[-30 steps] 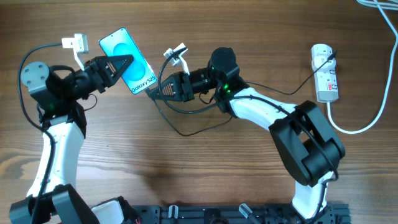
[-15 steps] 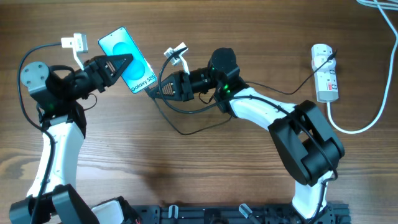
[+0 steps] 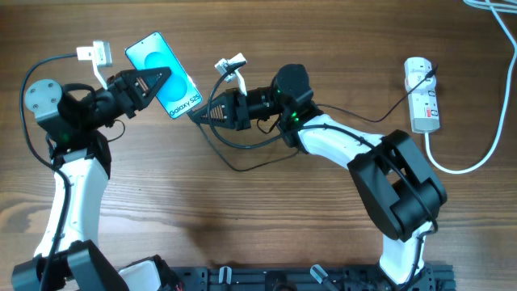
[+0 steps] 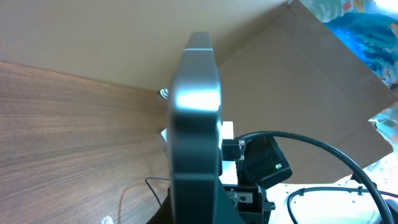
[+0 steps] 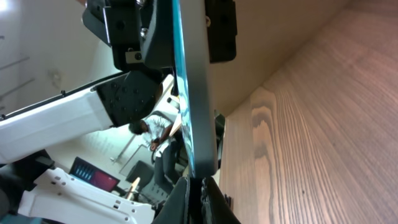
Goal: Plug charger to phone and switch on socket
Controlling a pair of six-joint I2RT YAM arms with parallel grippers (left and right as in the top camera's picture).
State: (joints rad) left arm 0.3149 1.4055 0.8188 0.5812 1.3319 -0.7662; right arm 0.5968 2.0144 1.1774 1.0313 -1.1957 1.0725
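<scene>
My left gripper [image 3: 152, 83] is shut on the phone [image 3: 161, 71], holding it tilted above the table, cyan screen up. In the left wrist view the phone [image 4: 196, 118] shows edge-on between the jaws [image 4: 198, 208]. My right gripper [image 3: 200, 114] is shut on the charger's connector tip [image 3: 194, 112], right at the phone's lower end. In the right wrist view the fingertips [image 5: 200, 186] meet the phone's end [image 5: 198, 112]; I cannot tell if the tip is seated. The black cable [image 3: 242, 170] loops across the table to the white socket [image 3: 424, 101] at the far right.
The socket's white lead [image 3: 477, 162] curves along the right edge. Another white cable [image 3: 494, 12] lies in the top right corner. White tags stick up from both wrists [image 3: 90, 55] [image 3: 230, 65]. The left gripper body [image 5: 161, 31] fills the top of the right wrist view.
The phone and the left gripper have shifted slightly up and left. The right gripper has followed, staying at the phone's lower end.
</scene>
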